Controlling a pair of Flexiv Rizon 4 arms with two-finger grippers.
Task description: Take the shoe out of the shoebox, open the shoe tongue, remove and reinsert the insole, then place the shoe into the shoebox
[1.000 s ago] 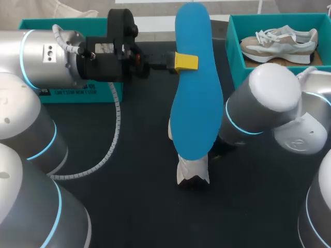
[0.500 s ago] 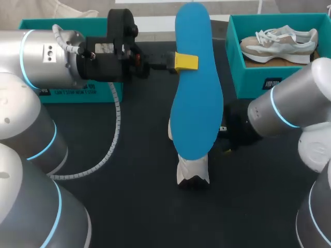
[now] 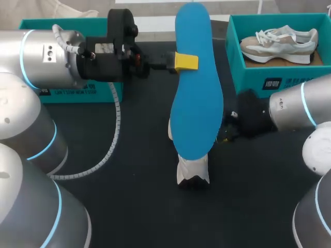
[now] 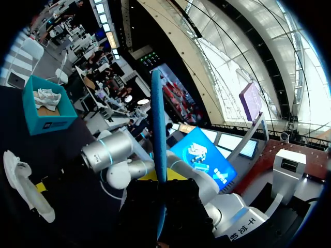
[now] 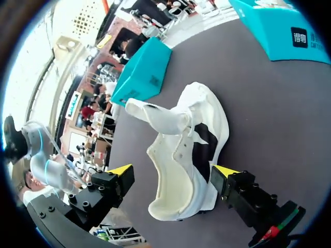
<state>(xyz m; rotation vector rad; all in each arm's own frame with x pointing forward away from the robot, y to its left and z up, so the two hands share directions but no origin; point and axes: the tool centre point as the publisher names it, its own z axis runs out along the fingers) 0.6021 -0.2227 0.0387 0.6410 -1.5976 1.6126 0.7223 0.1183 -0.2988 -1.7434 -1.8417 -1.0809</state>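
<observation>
1. Over the last second the right arm has swung out toward 3 o'clock, uncovering the front of the shoebox (image 3: 235, 62). The left arm has not shifted.
2. The right pincer (image 5: 173, 175) is released. Its yellow tips stand either side of the white shoe (image 5: 181, 150), and one is clear of it, so nothing is held.
3. The left pincer (image 3: 185, 62) is clenched on the blue insole (image 3: 195, 103) and holds it aloft, with its length running from 12 to 6 o'clock.
4. The shoe lies on the dark tabletop (image 3: 129, 196) just toward 6 o'clock from centre, tongue pulled out. In the head view the insole hides most of it.
5. At 1 o'clock the shoebox holds a tan sneaker (image 3: 279, 41). A second teal box (image 3: 67, 93) sits at 10 o'clock.
6. Likely trouble: nothing pins the shoe, so a descending insole could push it across the tabletop. The insole's end could also catch on the tongue or collar and buckle, since the pincer grips only one spot.
</observation>
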